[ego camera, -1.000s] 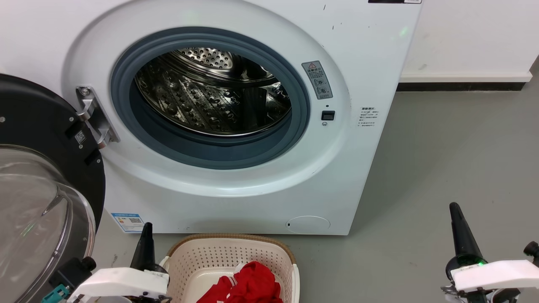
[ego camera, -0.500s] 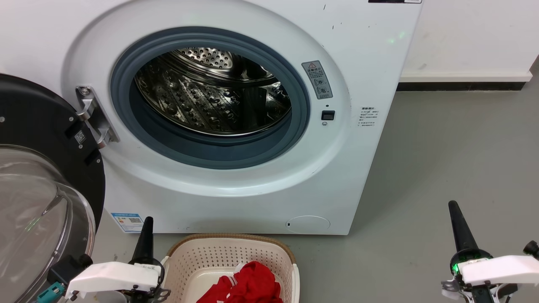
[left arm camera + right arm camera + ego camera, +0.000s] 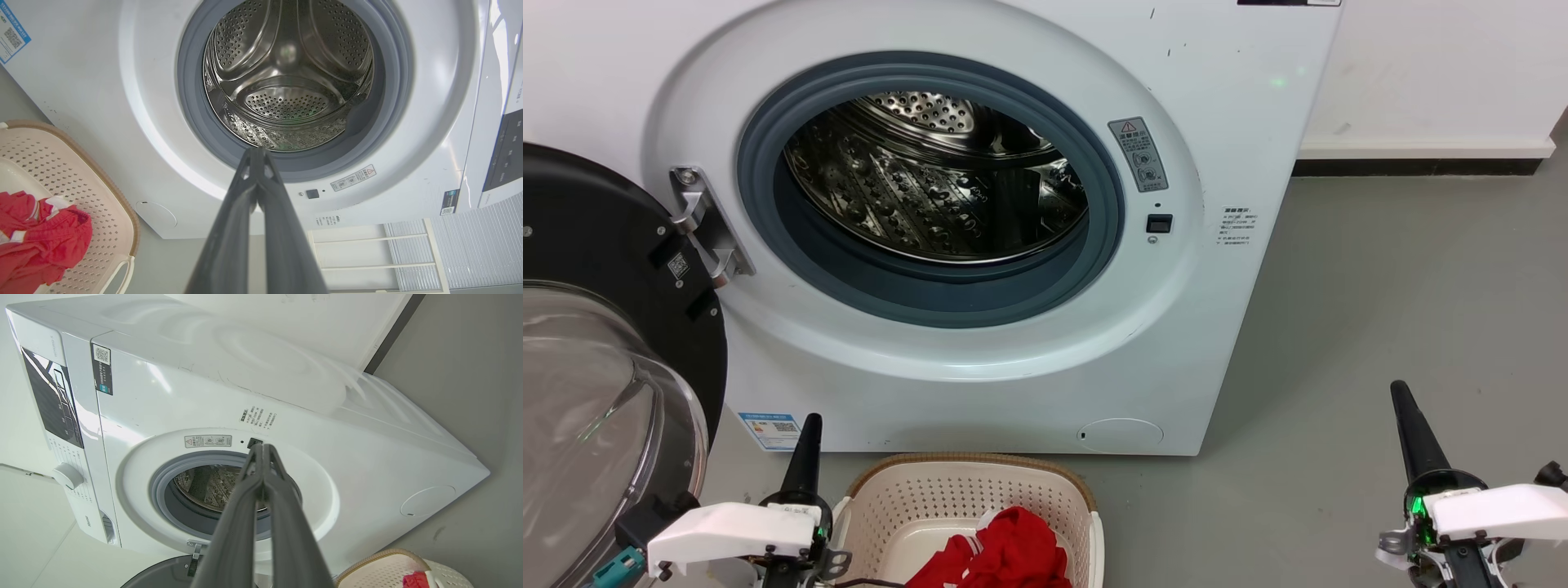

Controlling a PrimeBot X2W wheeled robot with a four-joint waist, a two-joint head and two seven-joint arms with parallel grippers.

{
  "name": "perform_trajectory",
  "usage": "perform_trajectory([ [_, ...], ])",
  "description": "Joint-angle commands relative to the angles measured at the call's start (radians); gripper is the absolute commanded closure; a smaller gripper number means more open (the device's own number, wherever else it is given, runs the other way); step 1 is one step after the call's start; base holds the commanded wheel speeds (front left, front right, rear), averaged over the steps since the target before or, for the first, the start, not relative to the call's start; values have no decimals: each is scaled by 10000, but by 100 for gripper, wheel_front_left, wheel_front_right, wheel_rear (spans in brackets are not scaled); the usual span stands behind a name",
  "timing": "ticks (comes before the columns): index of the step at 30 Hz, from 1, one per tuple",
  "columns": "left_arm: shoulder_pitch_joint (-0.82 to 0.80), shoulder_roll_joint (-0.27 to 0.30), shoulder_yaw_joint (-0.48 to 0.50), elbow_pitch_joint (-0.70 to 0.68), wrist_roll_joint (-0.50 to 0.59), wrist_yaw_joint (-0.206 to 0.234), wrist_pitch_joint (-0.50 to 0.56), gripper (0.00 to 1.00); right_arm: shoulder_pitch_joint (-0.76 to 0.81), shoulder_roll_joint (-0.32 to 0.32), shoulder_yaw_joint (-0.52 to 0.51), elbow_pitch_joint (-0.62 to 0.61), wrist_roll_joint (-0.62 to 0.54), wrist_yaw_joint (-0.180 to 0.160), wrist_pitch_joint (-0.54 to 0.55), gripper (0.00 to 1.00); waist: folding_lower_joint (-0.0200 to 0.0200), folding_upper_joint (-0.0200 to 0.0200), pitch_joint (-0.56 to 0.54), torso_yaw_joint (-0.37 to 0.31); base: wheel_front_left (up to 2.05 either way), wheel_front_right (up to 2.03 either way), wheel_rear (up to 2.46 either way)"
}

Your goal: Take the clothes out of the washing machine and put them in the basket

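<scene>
Count: 1 washing machine (image 3: 1013, 392), 1 basket (image 3: 968, 490), 1 heap of clothes (image 3: 1013, 547), 2 grippers.

The washing machine stands on the grey floor (image 3: 1380, 286). Its 1 door (image 3: 596, 245) is swung fully open to the robot's left. The perforated steel drum (image 3: 931, 180) shows through the porthole.

The basket sits on the floor just in front of the machine, below the porthole. The clothes lie inside it as 1 red heap with white parts. The number of garments in the heap cannot be told.

The left gripper (image 3: 811, 425) hangs just beside the basket's left end, pointing toward the machine. Its 2 fingers (image 3: 233, 228) are pressed together, tips meeting, with nothing between them and touching nothing.

The right gripper (image 3: 1401, 396) hangs over bare floor, well apart from the basket, to the right of the machine. Its 2 fingers (image 3: 237, 526) are likewise together at the tips, holding nothing.
</scene>
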Motion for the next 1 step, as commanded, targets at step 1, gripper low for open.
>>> perform_trajectory([
  [1, -209, 23, 67, -10, -250, -98, 71, 100, -211, -51, -24, 24, 275, -1, 75, 100, 0, 0, 1, 1, 0, 0, 0],
])
